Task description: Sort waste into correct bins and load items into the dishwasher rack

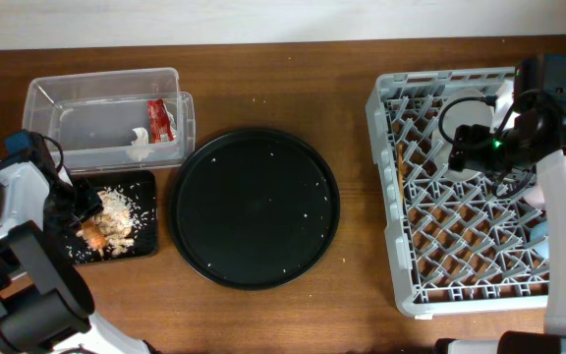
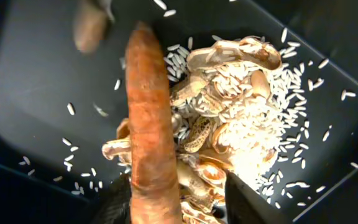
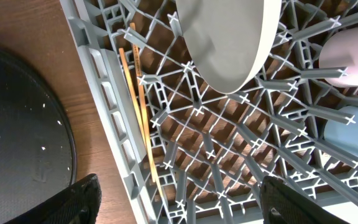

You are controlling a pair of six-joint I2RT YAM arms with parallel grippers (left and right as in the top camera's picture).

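My left gripper [image 1: 80, 209] hangs low over the black rectangular tray [image 1: 145, 244]. In the left wrist view its fingers [image 2: 179, 202] are apart. The orange carrot [image 2: 148, 112] lies between them against the left finger, with a gap to the right finger. Beige food scraps and rice [image 2: 241, 118] lie beside the carrot. The clear tub [image 1: 67, 98] holds the red wrapper [image 1: 158, 118] and white tissue [image 1: 141, 145]. My right gripper [image 3: 179, 199] is open and empty above the dishwasher rack [image 1: 391, 108]. The rack holds the grey plate [image 3: 229, 37], chopsticks [image 3: 138, 106], pink cup [image 3: 353, 56] and blue cup [image 3: 353, 137]. The yellow bowl is not visible.
The large round black tray [image 1: 254, 206] sits between the bins and the rack. It also shows in the right wrist view [image 3: 17, 137]. The right arm covers the rack's right side.
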